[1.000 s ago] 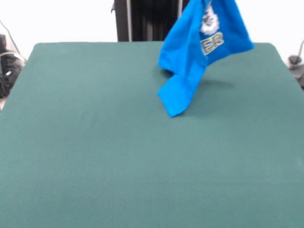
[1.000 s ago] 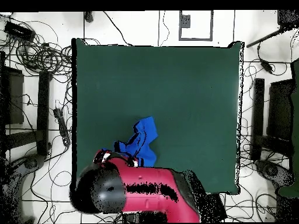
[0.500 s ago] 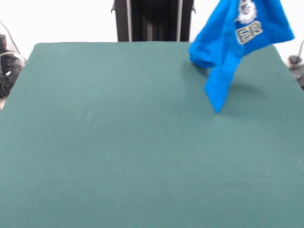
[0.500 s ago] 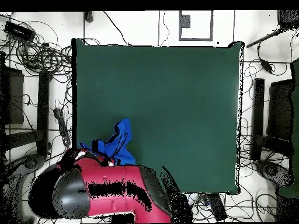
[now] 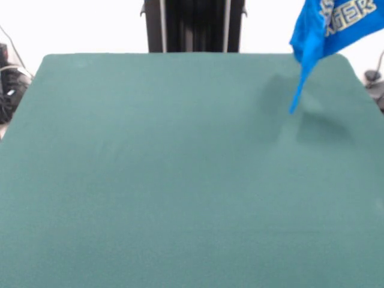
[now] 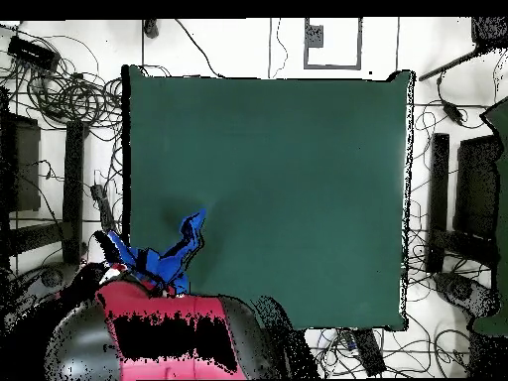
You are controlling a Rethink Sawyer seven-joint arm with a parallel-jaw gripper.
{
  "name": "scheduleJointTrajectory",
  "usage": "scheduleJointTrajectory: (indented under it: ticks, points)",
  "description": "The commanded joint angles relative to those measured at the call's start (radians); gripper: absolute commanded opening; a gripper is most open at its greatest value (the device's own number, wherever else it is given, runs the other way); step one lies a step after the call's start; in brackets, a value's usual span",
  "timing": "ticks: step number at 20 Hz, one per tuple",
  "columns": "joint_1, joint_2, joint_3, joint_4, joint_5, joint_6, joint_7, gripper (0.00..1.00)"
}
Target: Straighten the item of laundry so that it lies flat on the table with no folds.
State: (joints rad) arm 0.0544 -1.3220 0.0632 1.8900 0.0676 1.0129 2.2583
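Shirt [image 5: 332,27]: bright blue, hanging in the air above the table's corner, bunched and folded, not flat. In the front view it enters from the top edge at the right, with a narrow tail [image 5: 298,90] trailing down to a point above the felt. White lettering ending in "ER" shows on its upper part; the rest of the print is cut off by the picture's edge.

Shirt from overhead [image 6: 167,256]: crumpled blue folds at the table's lower left corner, partly past the table's left edge, with one tip reaching in over the felt.

Table [image 5: 168,180]: dark green felt top, with a faint shadow just beside the shirt's tail.

Arm [image 6: 169,332]: red and black, seen from overhead just below the table's lower left corner, its upper end meeting the shirt's folds.

Gripper: neither view shows it plainly; in the front view it lies above the top edge, and from overhead it is in among the shirt and arm.

Jaws: clenched on the shirt.

Surroundings: cables [image 6: 69,94] on the white floor beside the table's left edge.
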Motion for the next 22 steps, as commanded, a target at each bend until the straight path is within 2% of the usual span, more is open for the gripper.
scheduleJointTrajectory:
  ticks: [1,4,6,11,19,22]
  points:
    - [0.018,-0.061,-0.011,-0.034,0.061,0.214,0.231,0.00]
    - [0.014,-0.096,-0.013,-0.069,0.062,0.302,0.222,0.00]
    - [0.013,-0.098,-0.014,-0.073,0.058,0.310,0.215,0.00]
    - [0.016,-0.021,-0.001,-0.072,0.042,0.204,0.229,0.00]
    - [0.014,0.133,0.034,-0.208,-0.006,0.181,0.253,0.00]
    - [0.042,0.173,0.030,-0.243,-0.007,0.163,0.300,0.00]
